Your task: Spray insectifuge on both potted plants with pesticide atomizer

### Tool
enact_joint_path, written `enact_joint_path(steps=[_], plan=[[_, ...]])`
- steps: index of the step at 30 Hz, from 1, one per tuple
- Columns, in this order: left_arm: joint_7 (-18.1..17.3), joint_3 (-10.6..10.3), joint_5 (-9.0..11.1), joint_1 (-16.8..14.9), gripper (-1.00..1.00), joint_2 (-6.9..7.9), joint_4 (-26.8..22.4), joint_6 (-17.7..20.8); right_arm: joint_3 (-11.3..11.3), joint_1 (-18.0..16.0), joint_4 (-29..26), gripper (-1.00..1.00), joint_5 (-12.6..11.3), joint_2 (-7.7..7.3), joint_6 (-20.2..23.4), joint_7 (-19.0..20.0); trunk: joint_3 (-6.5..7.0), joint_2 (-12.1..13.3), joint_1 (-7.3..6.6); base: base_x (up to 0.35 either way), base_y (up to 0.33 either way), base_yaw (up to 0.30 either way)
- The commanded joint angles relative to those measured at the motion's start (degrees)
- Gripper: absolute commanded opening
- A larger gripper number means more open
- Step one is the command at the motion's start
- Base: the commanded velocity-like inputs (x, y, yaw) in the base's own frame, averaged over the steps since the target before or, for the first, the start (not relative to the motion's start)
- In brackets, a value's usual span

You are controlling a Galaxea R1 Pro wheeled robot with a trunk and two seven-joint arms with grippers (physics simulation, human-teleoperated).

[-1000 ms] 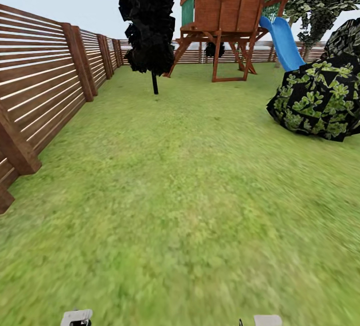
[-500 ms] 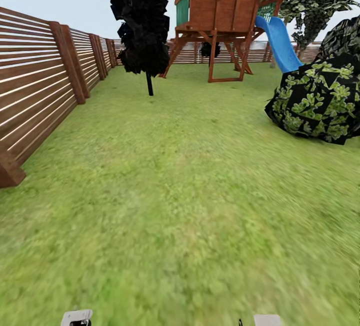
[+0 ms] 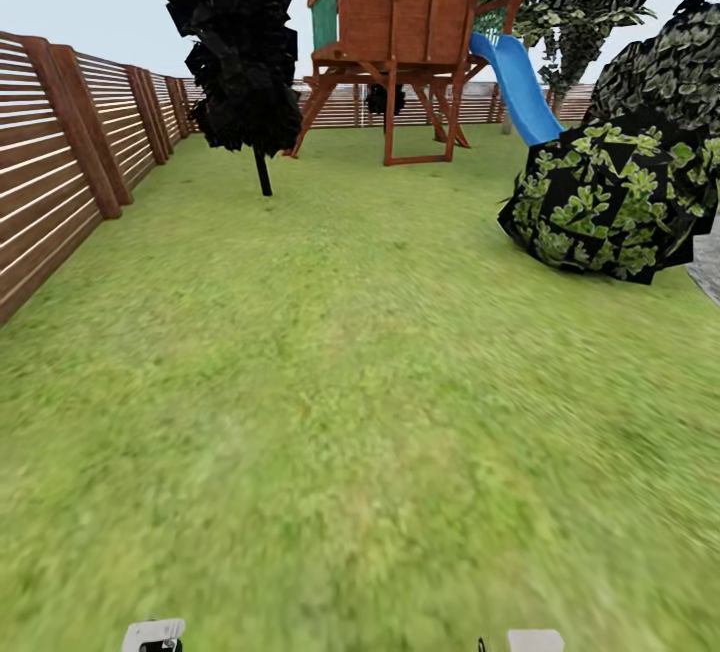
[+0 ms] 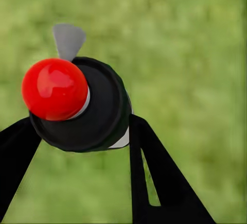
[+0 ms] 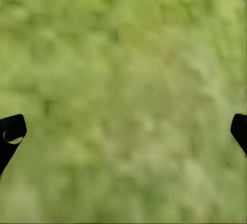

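Lawn [image 3: 340, 352] open ahead; left gripper [image 4: 77, 131] clamps atomizer [image 4: 77, 105]; right gripper [image 5: 123, 131] spread.

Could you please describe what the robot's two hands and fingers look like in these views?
Left hand: flat, glossy black fingers widening toward their base, one with a long slot cut through it. Right hand: black fingertips at the frame edges, one with a small round hole. The head view shows pale grey and white housings with dark undersides.
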Motion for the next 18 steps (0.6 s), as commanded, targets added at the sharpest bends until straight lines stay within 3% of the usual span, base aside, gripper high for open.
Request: enact_joint_path(steps=[1, 18], plan=[[-0.32, 0.50, -0.31, -0.03, -1.00, 0.00, 0.02, -0.15, -0.31, -0.03, 0.04, 1.00, 0.60, 0.02, -0.09, -0.35, -0.05, -0.02, 0.02, 0.339, 0.000, -0.012], [-0.32, 0.50, -0.29, -0.03, -1.00, 0.00, 0.05, -0.15, -0.31, -0.03, 0.05, 1.00, 0.68, -0.05, -0.13, -0.35, -0.05, -0.02, 0.02, 0.339, 0.000, -0.001]])
